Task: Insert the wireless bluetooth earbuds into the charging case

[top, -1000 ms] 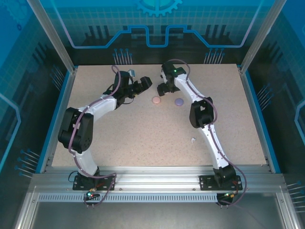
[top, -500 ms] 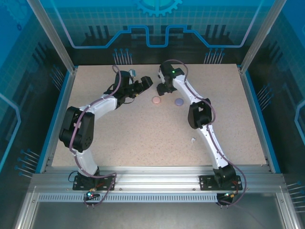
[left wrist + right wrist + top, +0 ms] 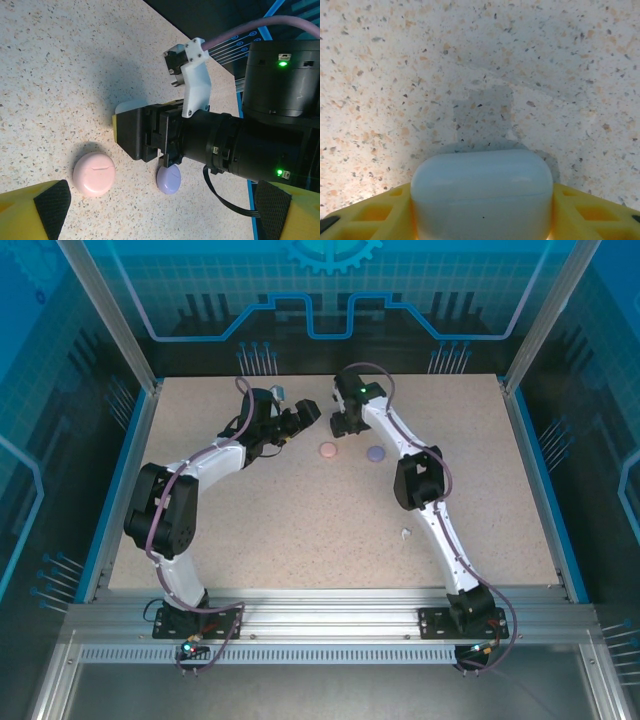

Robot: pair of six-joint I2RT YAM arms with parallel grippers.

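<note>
Containers first: 3 cases, all lids closed, contents not visible.
- white rounded plastic charging case [image 3: 482, 182]: lid seam visible, sits btwn the yellow fingers of the right gripper [image 3: 482, 202]. Fingers press on both its sides, so it reads as clamped on the case. Case looks to be on the speckled beige table [image 3: 50, 60], its shadow right under it; can't tell if it's lifted at all.
- pink round plastic case [image 3: 94, 173]: flat on the table, lid seam up, near side of the right gripper, not touching it.
- lilac round plastic case [image 3: 169, 180]: flat on the table beside the pink one, apart from it, partly behind the right gripper body in the left wrist view.

Left gripper [image 3: 161, 204]: jaws spread wide, nothing btwn them. Hovers just left of the right gripper, pointed at it and the 2 round cases.

Task item: tiny white earbud [image 3: 406, 533] lies loose on the table next to the right arm's lower link, nearer the bases. Too small to make out stem or orientation. It is well apart from both grippers and all 3 cases, not in any case.
</note>
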